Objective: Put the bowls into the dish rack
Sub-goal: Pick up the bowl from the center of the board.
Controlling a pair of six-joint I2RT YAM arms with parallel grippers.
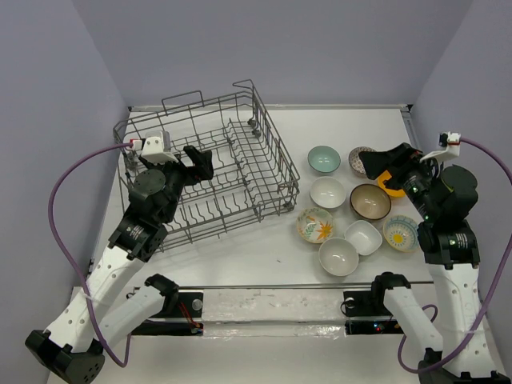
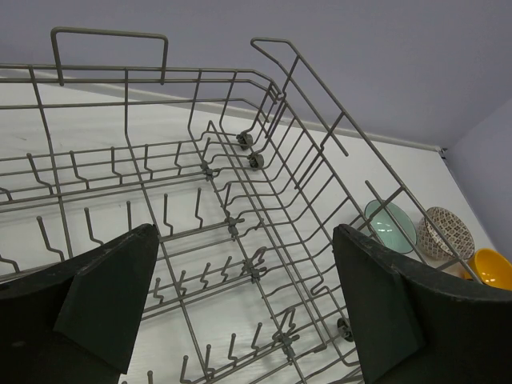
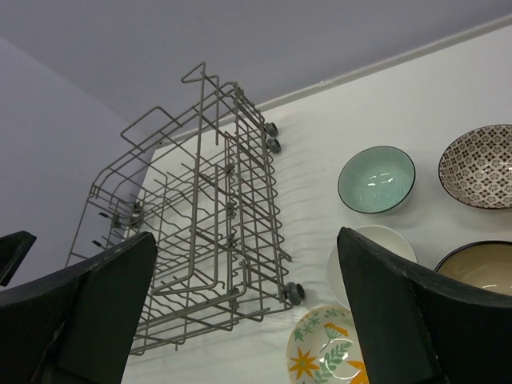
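Note:
The grey wire dish rack [image 1: 208, 172] stands at the left and holds no bowls. Several bowls sit on the table to its right: teal [image 1: 324, 158], patterned brown-white [image 1: 360, 156], orange-yellow [image 1: 391, 186], white [image 1: 327, 192], brown [image 1: 370, 201], floral [image 1: 315, 225], squarish white [image 1: 364, 237], white [image 1: 338, 256], speckled [image 1: 400, 233]. My left gripper [image 1: 200, 160] is open and empty above the rack's inside [image 2: 240, 200]. My right gripper [image 1: 374, 164] is open and empty above the far-right bowls, partly hiding the orange one. The right wrist view shows the rack [image 3: 200, 232], the teal [image 3: 376, 180] and floral [image 3: 324, 352] bowls.
Purple walls close in the white table [image 1: 264, 248] on three sides. The rack's tall near-right side [image 1: 276, 172] stands between its inside and the bowls. A black and clear strip [image 1: 272, 308] runs along the near edge between the arm bases.

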